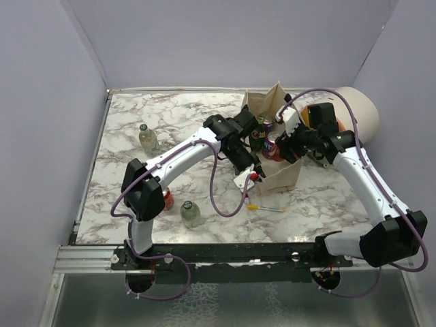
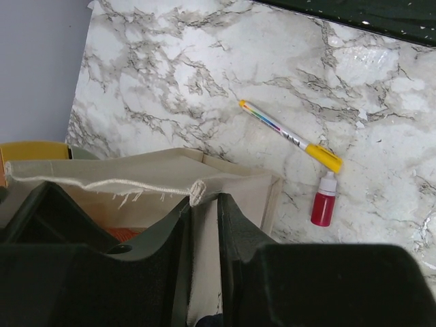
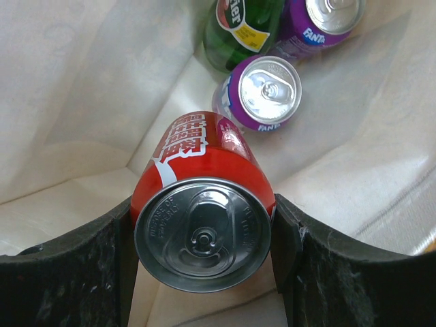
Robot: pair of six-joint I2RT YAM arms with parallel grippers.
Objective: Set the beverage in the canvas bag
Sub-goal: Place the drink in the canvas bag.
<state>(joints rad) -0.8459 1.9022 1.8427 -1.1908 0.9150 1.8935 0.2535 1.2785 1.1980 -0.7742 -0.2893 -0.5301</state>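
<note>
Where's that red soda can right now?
The red can sits between the right gripper's fingers, inside the mouth of the canvas bag, right of centre in the top view, just above two purple cans and a green bottle.

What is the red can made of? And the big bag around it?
The red can looks like thin metal, probably aluminium: its top is shiny silver with a pull tab, its side glossy red. The bag looks like cloth, likely canvas: matte cream, softly creased, with a frayed edge in the left wrist view.
</note>
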